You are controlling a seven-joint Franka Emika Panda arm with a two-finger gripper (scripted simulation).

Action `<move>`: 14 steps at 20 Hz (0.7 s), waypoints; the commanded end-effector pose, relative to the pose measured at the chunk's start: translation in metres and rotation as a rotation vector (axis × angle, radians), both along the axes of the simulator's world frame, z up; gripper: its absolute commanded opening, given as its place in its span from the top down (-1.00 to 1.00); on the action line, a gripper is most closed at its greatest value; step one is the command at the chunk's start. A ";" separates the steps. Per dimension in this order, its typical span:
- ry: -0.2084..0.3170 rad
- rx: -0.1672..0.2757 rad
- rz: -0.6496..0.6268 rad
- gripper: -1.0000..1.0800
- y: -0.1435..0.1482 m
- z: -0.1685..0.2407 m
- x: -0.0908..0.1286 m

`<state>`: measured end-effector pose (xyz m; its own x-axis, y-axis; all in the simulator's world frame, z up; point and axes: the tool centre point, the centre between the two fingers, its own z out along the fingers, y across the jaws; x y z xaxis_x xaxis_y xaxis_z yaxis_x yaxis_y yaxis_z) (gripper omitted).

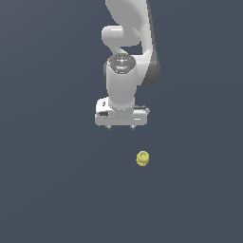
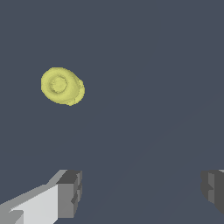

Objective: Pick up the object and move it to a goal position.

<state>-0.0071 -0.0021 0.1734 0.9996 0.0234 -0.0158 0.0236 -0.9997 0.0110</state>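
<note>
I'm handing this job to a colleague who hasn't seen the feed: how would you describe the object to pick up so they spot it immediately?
Find the white robot arm hanging over the plain dark grey floor. Just below its gripper and toward the exterior view's right lies the object, apart from the open fingers. It is a tiny yellow, knobbly, stubby-cylinder lump, the only coloured thing in sight.

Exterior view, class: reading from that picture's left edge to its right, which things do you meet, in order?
Gripper under the white arm → small yellow ridged object, lying apart from the gripper, further toward the exterior view's right and lower in the picture.
</note>
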 end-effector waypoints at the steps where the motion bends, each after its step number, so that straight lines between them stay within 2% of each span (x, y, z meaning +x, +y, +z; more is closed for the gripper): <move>1: 0.000 0.000 0.000 -0.92 0.000 0.000 0.000; 14: -0.010 -0.012 -0.006 -0.92 -0.003 -0.003 0.005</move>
